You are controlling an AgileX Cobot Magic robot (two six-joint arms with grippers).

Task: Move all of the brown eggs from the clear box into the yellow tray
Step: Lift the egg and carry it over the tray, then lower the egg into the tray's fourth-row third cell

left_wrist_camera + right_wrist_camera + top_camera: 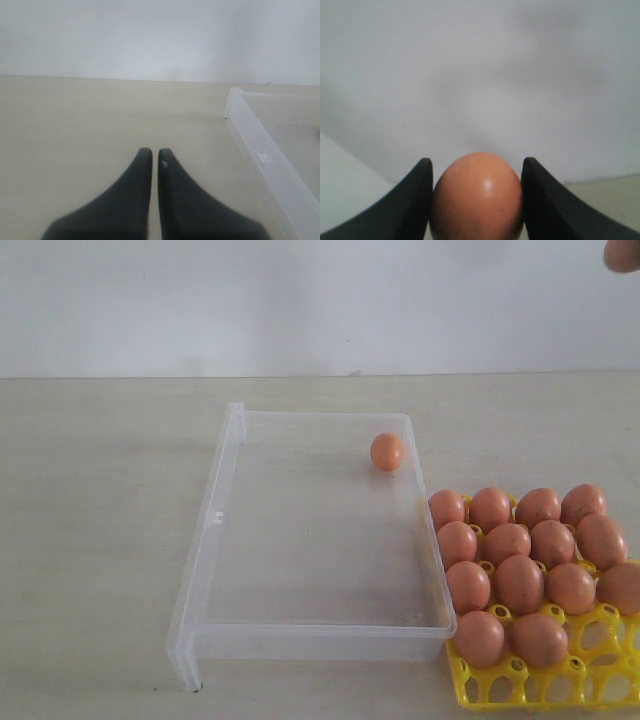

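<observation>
Pale wood-grain surface fills most of the exterior view, with a plain white wall across the top of the frame. At the centre of the frame stands a shallow, rectangular clear box of transparent plastic, low-walled and with a flanged rim. Inside it, in its upper right corner and close to both walls there, lies the lone egg, small, smooth, oval and orange-brown.

At the lower right of the frame is the yellow tray, a bright yellow square plastic lattice of round cups. Its left edge lies just beside the box's right wall, and the right edge of the frame cuts it off. Fourteen brown eggs, orange-brown to pinkish tan and alike in size, sit in its cups. They form three rows of four, with two more at the left of the next row down. A small dark rounded shape is cut by the upper right corner of the frame, and too little of it shows to tell what it is.

In the left wrist view, the left pincer has its two black fingers drawn together with only a hairline slit between them, gripping nothing. Bare surface lies beyond it, with the box's rim off to one side.

In the right wrist view, the right pincer clamps the gripped egg, a glossy orange-brown oval. A black finger presses each of its sides, and the white wall is blurred behind it.
</observation>
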